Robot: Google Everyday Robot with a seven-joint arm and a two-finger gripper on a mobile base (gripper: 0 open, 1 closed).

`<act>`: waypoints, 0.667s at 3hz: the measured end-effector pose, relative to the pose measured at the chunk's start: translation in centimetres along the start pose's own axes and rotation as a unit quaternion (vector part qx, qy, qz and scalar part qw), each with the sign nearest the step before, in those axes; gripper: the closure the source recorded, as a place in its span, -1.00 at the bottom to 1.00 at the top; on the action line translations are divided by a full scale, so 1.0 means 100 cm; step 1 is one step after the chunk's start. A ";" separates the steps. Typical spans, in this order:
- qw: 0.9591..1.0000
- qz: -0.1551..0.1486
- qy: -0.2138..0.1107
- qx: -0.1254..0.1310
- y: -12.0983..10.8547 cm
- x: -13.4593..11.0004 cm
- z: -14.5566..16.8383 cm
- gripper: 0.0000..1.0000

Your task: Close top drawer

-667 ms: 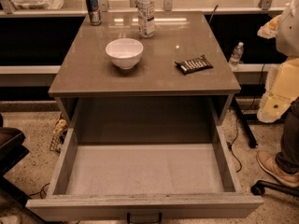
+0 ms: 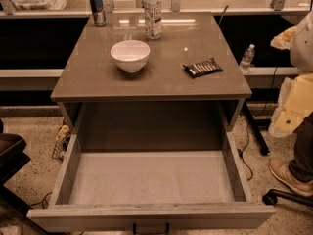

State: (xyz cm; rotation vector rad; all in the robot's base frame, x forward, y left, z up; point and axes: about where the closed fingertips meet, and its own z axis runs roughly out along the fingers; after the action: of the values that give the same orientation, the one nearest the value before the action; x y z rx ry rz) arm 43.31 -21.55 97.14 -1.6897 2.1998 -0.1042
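Grey top drawer (image 2: 151, 180) open; bowl (image 2: 130, 55), bottle (image 2: 153, 14) on tabletop (image 2: 93, 80); tool in view.

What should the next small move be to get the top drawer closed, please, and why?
Probably bring the gripper, which is in view, to the front panel of the top drawer, near its handle: the drawer stands pulled far out, so contact there must come before any push.

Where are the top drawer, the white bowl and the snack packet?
top drawer (image 2: 151, 180), camera view, bare pale bottom.
white bowl (image 2: 130, 53), camera view, middle of its inside.
snack packet (image 2: 203, 67), camera view, middle of the wrapper.
end effector: camera view, right edge.
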 end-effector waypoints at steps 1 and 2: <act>0.999 0.019 -0.027 -0.006 0.019 0.016 0.027 -0.71; 0.993 0.064 -0.099 -0.021 0.070 0.045 0.095 -0.09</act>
State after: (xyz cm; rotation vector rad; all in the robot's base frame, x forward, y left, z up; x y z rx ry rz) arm 38.96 -22.35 85.32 -1.5052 2.1671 0.1380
